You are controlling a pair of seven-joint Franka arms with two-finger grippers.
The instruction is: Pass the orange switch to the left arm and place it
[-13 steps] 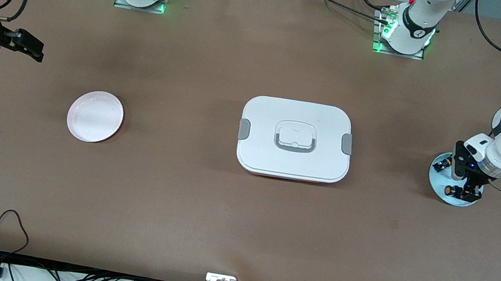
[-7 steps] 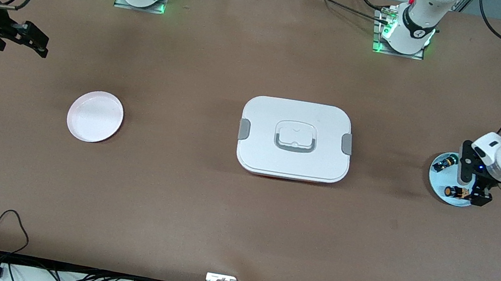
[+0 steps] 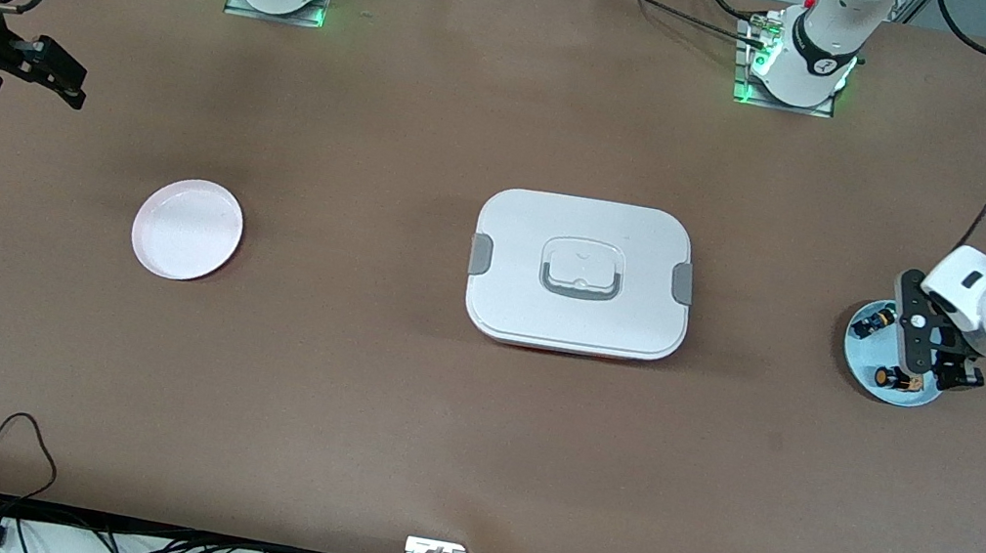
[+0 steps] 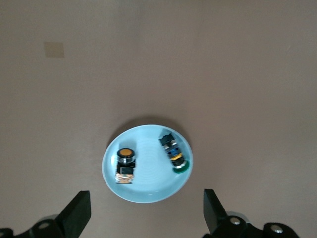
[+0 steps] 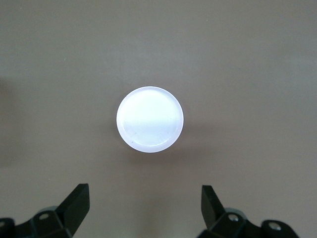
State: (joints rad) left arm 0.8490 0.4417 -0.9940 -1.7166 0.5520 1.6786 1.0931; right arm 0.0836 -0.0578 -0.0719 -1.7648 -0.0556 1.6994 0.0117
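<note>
While our left pincer (image 3: 930, 358) hangs open over the blue plate (image 3: 866, 360), we see the orange switch (image 4: 125, 165) lying on that plate beside a green-topped switch (image 4: 173, 153). Our right pincer (image 3: 55, 77) waits open over the table (image 3: 391, 419) near the white plate (image 3: 187, 229). Between both plates stands the box (image 3: 580, 274).

The mid-worktop (image 3: 391, 419) between the left claw (image 3: 936, 352) and right claw (image 3: 55, 77) is blocked by the box (image 3: 580, 276); bare worktop is left around it.

No readable text, labels or numbers.
</note>
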